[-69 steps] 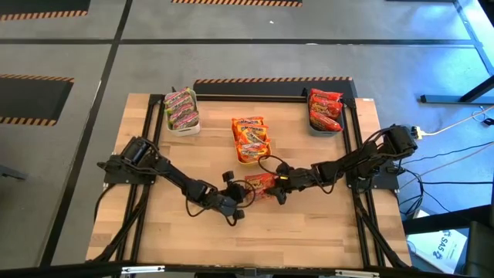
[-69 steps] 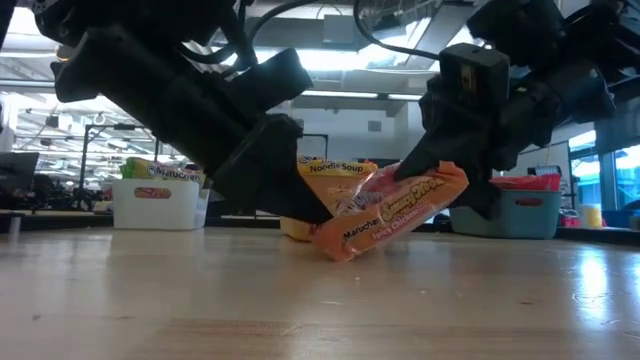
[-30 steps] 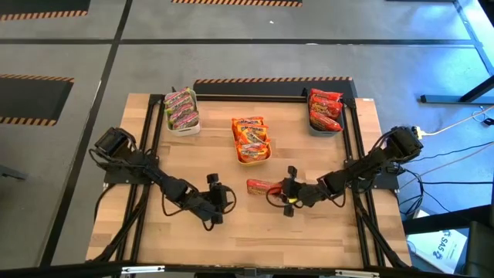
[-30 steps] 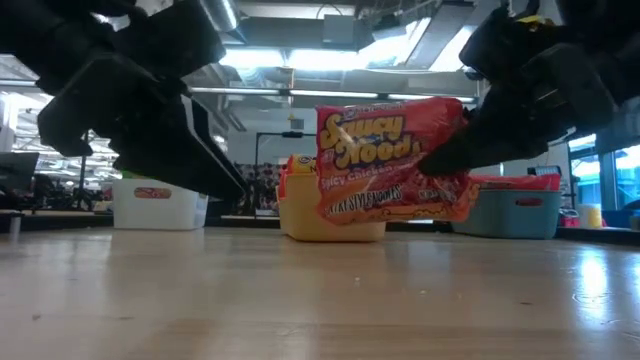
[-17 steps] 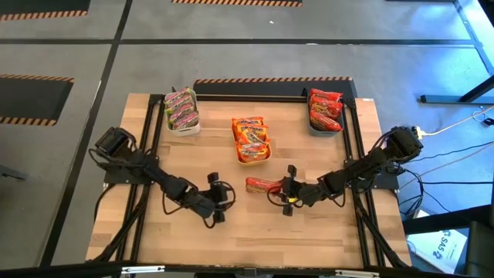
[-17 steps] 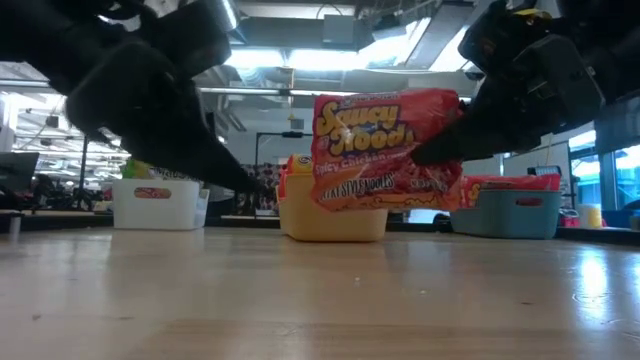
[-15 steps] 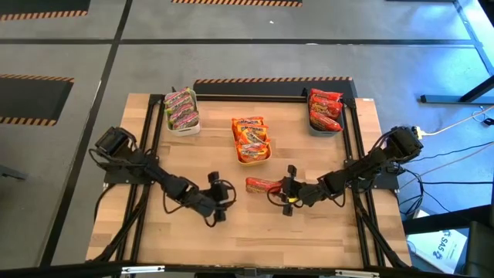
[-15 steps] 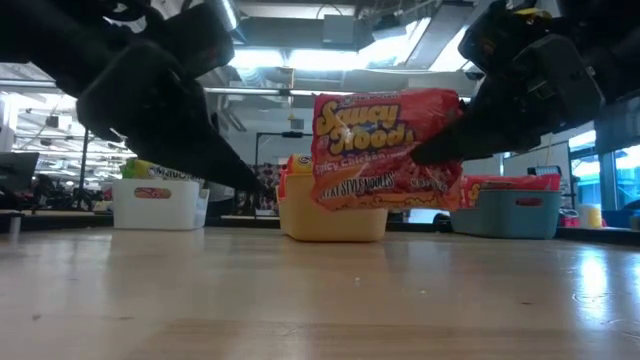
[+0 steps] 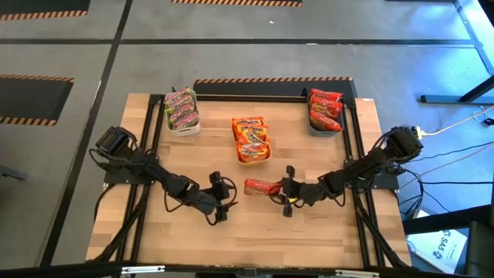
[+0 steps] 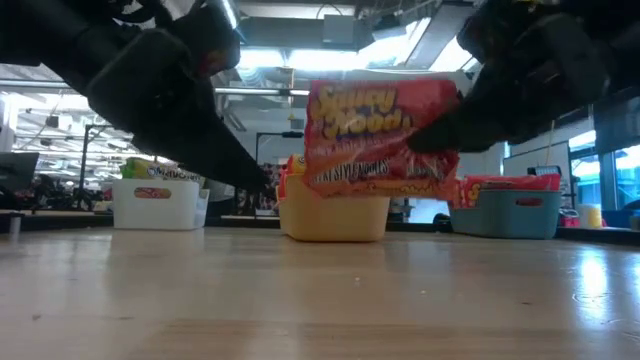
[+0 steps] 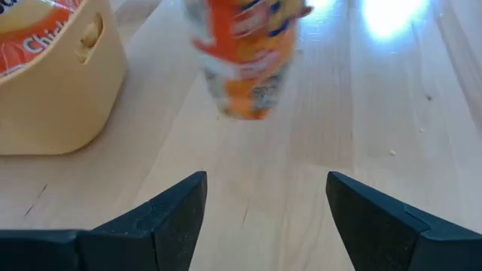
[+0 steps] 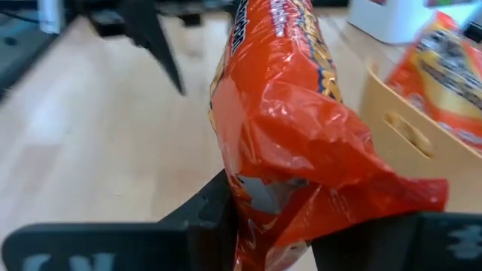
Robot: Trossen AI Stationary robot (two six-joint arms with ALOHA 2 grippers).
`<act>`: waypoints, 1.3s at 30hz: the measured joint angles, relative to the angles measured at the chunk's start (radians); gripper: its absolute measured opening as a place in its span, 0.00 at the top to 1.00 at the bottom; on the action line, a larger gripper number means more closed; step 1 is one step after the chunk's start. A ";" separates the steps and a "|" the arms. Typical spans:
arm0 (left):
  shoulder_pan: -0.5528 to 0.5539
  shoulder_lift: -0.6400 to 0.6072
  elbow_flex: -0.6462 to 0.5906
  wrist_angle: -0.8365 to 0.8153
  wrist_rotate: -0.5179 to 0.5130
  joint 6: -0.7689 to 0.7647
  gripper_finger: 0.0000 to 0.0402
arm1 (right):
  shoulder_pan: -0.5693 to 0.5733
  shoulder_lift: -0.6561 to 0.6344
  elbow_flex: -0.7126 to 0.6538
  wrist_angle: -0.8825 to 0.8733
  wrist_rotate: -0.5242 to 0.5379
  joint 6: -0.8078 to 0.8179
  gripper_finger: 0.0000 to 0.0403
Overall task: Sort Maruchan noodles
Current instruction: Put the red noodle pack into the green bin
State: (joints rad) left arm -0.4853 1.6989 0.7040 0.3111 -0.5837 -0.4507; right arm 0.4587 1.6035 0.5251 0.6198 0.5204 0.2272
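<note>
Nearest the front of the table, the left gripper (image 9: 219, 202) hovers low over bare wood with its fingers spread and nothing between them; its wrist view shows a packet straight ahead beyond the gap, which suggests it is moving in to help with the carry. Just beside it, toward the table's middle, the right gripper (image 9: 286, 193) pinches one end of a red noodle packet (image 10: 385, 140), holding it edge-up and clear of the wood, probably so it can travel over a bin wall and drop in flat. In the low view the packet's front reads roughly "Saucy Noodles", with a darker band of smaller print below that is too blurred to make out. Farther back stand three bins: a yellow bin (image 9: 255, 161) in the middle holding orange packets, a white bin (image 9: 186, 128) to the left with green and pink ones, its contents showing "Maruchan" in the low view, and a blue-grey bin (image 9: 323, 130) to the right with red ones. Going by colour, the held packet likely belongs in that last bin.
</note>
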 joint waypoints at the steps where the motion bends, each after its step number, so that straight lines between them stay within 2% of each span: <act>1: 0.002 0.000 0.000 0.002 0.001 0.005 0.33 | 0.000 0.000 0.000 0.015 -0.020 -0.006 0.73; 4: 0.009 0.002 0.000 0.081 -0.001 0.050 0.33 | 0.000 0.000 0.000 0.050 -0.059 -0.043 0.73; 8: 0.012 0.014 0.000 0.179 -0.004 0.111 0.33 | 0.000 0.025 0.000 0.073 -0.062 -0.049 0.73; 18: 0.048 0.067 0.000 0.312 0.027 0.104 0.34 | 0.007 0.146 0.001 0.320 -0.085 -0.153 0.73; 23: 0.056 0.139 0.000 0.451 0.101 0.130 0.34 | 0.006 0.149 0.000 0.322 -0.088 -0.156 0.73; 27: 0.056 0.177 0.000 0.557 0.105 0.170 0.34 | 0.006 0.149 0.000 0.326 -0.095 -0.145 0.73; 31: 0.064 0.195 0.000 0.621 0.113 0.197 0.39 | 0.006 0.148 0.001 0.326 -0.146 -0.130 0.73; 35: 0.077 0.195 0.000 0.614 0.115 0.199 0.47 | 0.006 0.148 0.001 0.322 -0.122 -0.128 0.73; 39: 0.087 0.195 0.000 0.614 0.169 0.200 0.56 | 0.007 0.148 0.001 0.321 -0.112 -0.100 0.73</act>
State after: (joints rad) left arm -0.3981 1.8935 0.7040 0.9253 -0.4148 -0.2509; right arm 0.4655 1.7512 0.5259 0.9413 0.4088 0.1276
